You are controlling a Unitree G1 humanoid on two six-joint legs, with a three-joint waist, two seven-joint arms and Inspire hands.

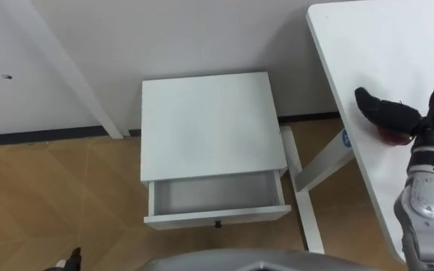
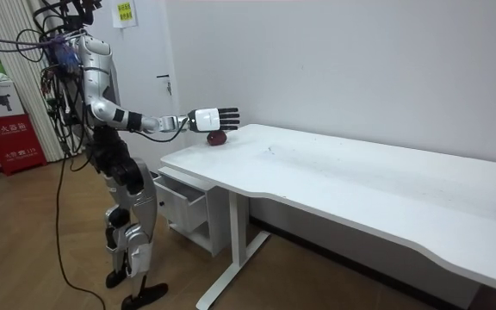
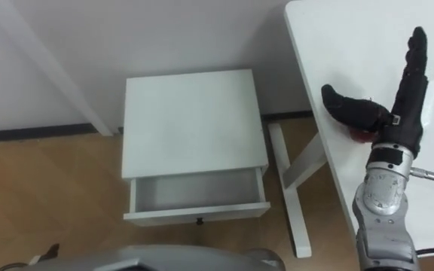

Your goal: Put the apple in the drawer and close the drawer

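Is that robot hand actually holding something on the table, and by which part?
Nothing is held yet. The right hand is spread open, fingers straight, over the red apple on the white table.

Nothing is legible on the wall sign (image 2: 125, 12) (or red box (image 2: 9, 142)).

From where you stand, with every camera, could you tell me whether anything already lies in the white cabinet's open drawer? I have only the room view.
Observer: No, the drawer of the small white cabinet is pulled out and its inside is bare.
Operator: Thank you. How does the right hand sit on the red apple?
Observer: The right hand has straight fingers pointing out over the white desk, and its thumb reaches across the top of the dark red apple.
Operator: Does the drawer front have a handle?
Observer: Yes, a small dark knob sits at the middle of the front.
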